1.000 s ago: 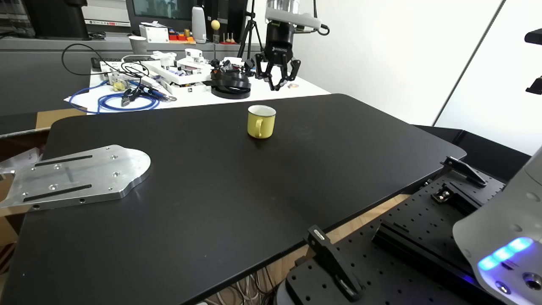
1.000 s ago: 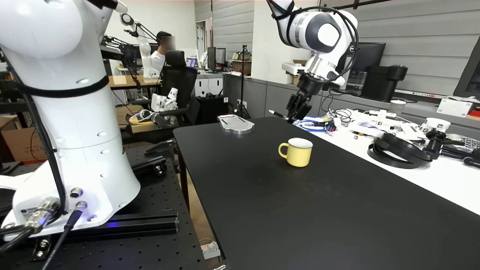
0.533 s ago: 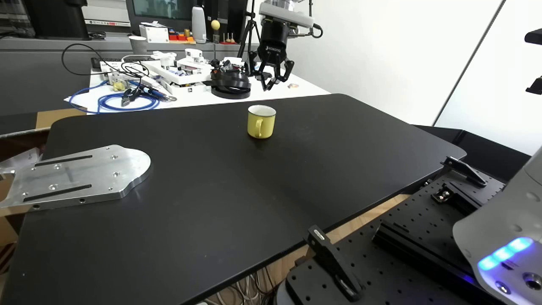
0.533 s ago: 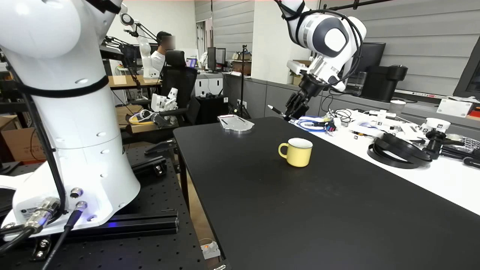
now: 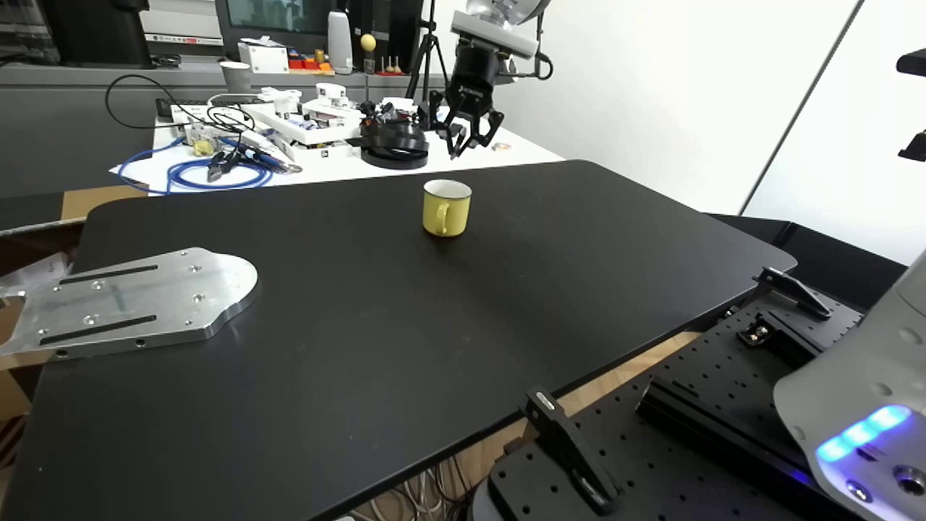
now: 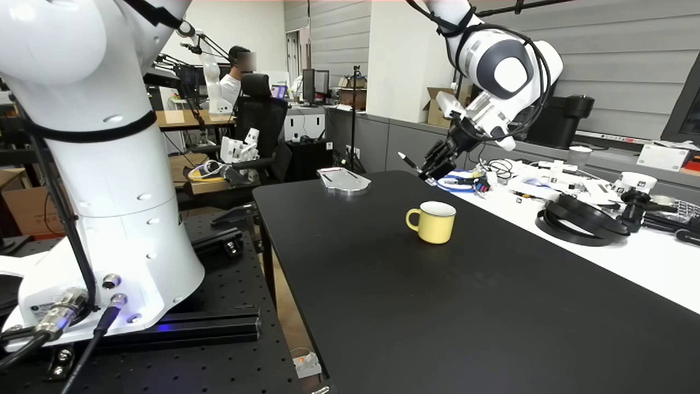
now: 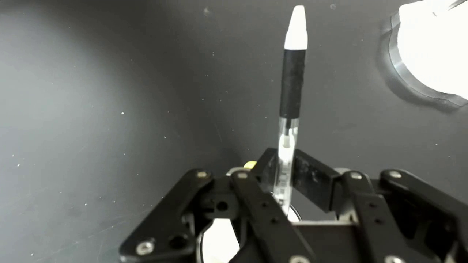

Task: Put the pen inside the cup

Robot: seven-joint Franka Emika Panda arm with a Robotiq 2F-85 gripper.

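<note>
Black two-fingered pincer (image 7: 285,167) closed on a slim pen (image 7: 292,84): clear plastic barrel, black grip, white end. Pen held aloft at a tilt, apart from the yellow cylindrical cup (image 6: 436,224) with white interior. Cup upright on the black table (image 6: 492,312); in wrist view, partly hidden behind the pincer. Silver slotted metal plate (image 5: 145,298) on table too, well apart from cup.

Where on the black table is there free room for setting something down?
On the black table, bare patches lie between the metal plate and the yellow cup, and from the cup toward the robot base. I would avoid the tool, holding the pen above the table. The white table is crowded with black rings and white parts.
</note>
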